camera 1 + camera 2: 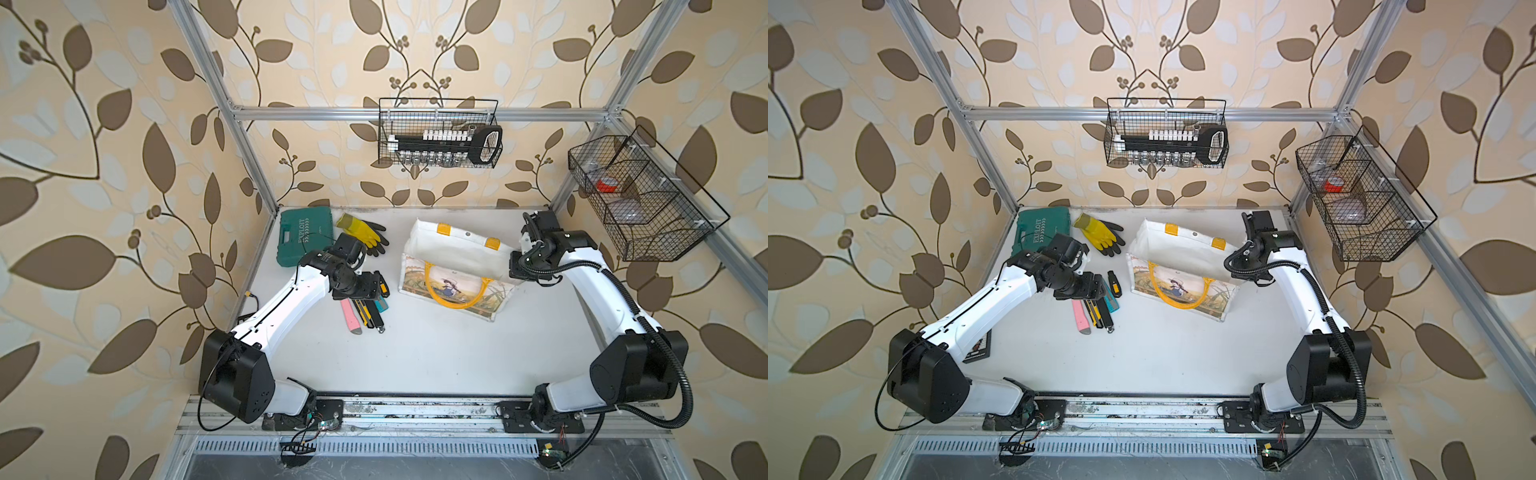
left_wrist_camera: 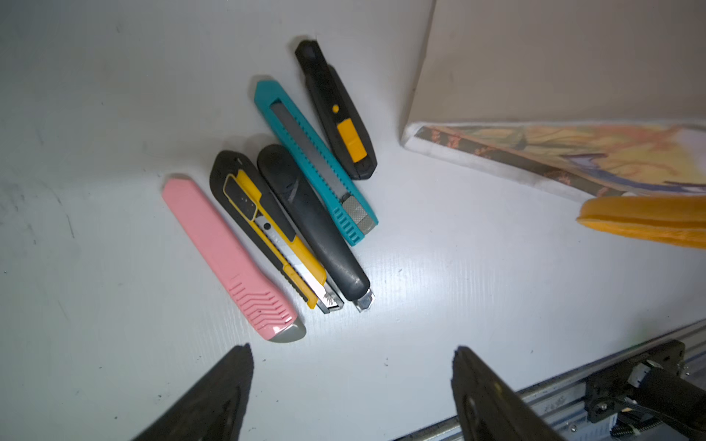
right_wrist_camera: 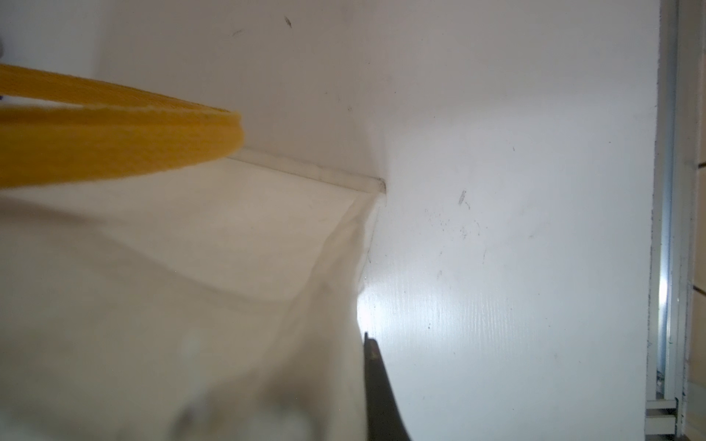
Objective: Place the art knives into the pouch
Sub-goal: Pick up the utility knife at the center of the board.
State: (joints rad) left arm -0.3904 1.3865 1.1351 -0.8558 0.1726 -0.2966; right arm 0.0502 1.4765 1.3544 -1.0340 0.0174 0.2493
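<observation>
Your left pincer [image 2: 351, 347] is wide open and empty; the knives [image 2: 305, 214] lie just before its tips, untouched; your right pincer [image 3: 366, 343] is closed on the pouch [image 1: 453, 249].

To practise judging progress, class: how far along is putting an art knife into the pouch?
Done: the right tool is shut on the edge of the pouch, holding its mouth open. In hand: the left tool hangs open above five knives, gripping none. Left: all five lie on the table, so grasping one, carrying it over and dropping it in.
</observation>
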